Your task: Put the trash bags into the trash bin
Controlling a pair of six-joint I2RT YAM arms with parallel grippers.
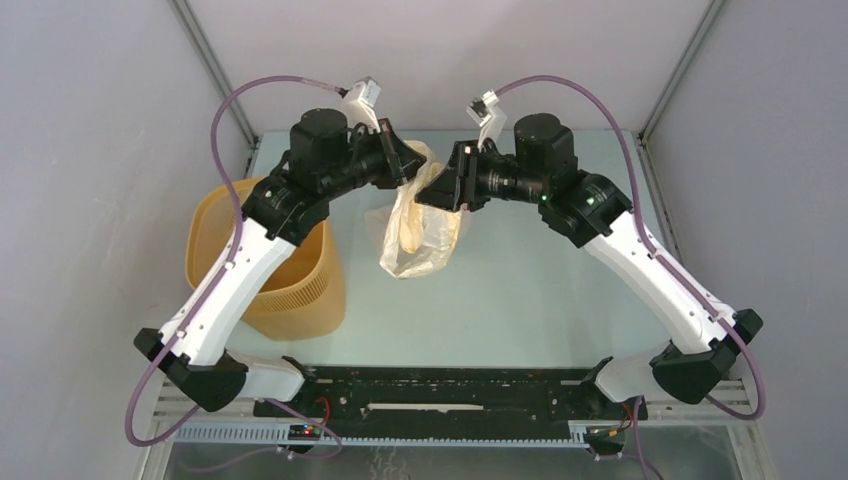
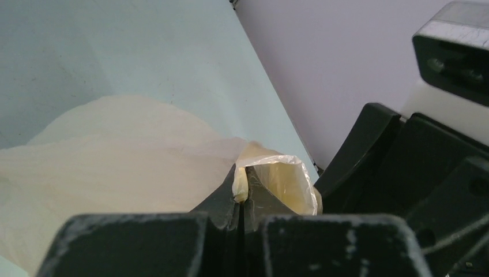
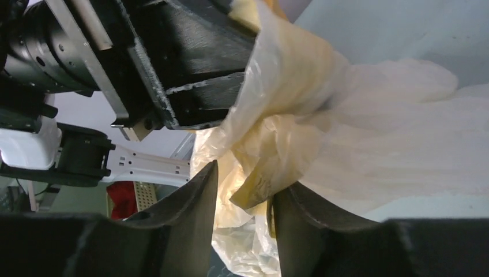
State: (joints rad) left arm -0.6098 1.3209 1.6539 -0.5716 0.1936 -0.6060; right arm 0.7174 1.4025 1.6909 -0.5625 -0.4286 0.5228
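A thin cream-white trash bag (image 1: 418,228) hangs above the table between my two grippers, and its lower end hangs free above the tabletop. My left gripper (image 1: 404,158) is shut on a fold of the bag's yellowish rim (image 2: 279,173); its jaws meet on the film in the left wrist view (image 2: 242,180). My right gripper (image 1: 436,188) is open. Bag film (image 3: 375,133) lies in the gap between its jaws (image 3: 245,182) and drapes over one finger (image 3: 300,225). The orange-yellow trash bin (image 1: 262,262) stands upright at the left, under the left arm, with its mouth partly hidden.
The pale green table (image 1: 530,290) is fenced by grey walls and metal posts at the back corners. The black frame of the arm bases (image 1: 440,395) runs along the near edge. The two wrists are close together over the back middle; the left gripper's body (image 3: 190,69) fills the right wrist view's top.
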